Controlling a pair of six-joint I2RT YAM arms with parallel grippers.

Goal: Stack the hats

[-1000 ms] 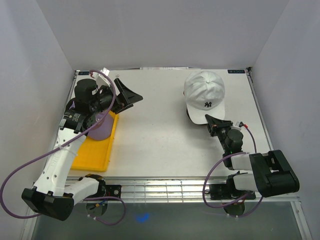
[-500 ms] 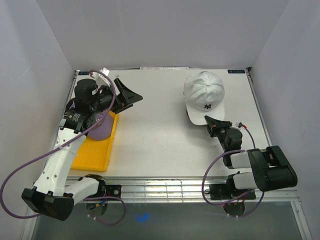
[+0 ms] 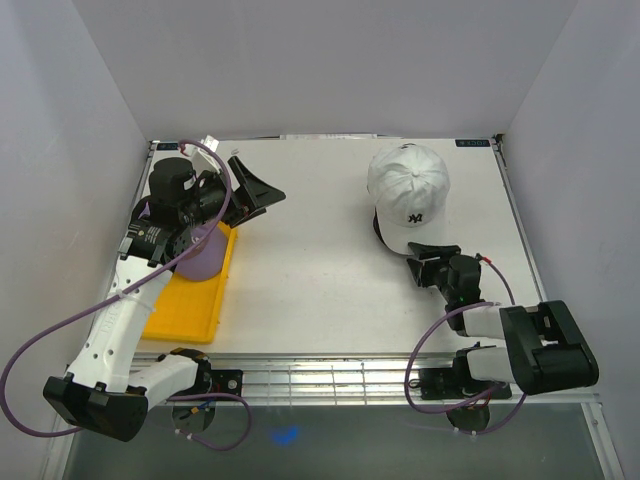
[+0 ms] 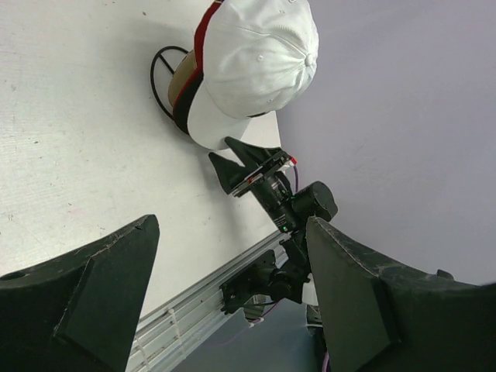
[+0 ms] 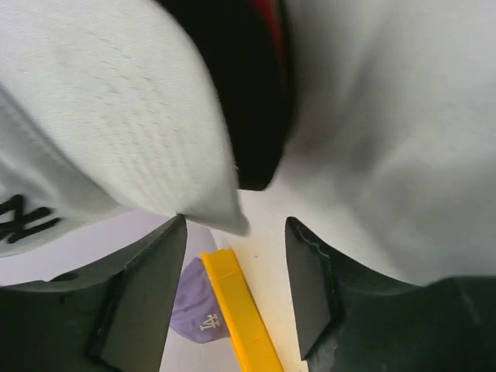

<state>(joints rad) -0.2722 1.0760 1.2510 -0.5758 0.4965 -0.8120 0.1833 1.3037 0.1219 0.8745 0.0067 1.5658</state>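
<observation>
The white hat with the black NY lies at the back right, on top of the others. In the left wrist view a red hat and a black hat show under the white hat. My right gripper is open just in front of the brim. In its own view the right gripper has the tip of the white brim at its mouth, with neither finger touching it. The lavender hat lies in the yellow tray. Above that tray my left gripper is open with nothing in it.
A black wire loop sticks out from under the stacked hats. The tray sits along the left edge of the table. White walls stand close on three sides. The right arm's cable loops near the front rail.
My right gripper was shut at the white hat's brim and has now opened, and has come down. The left arm has not moved.
</observation>
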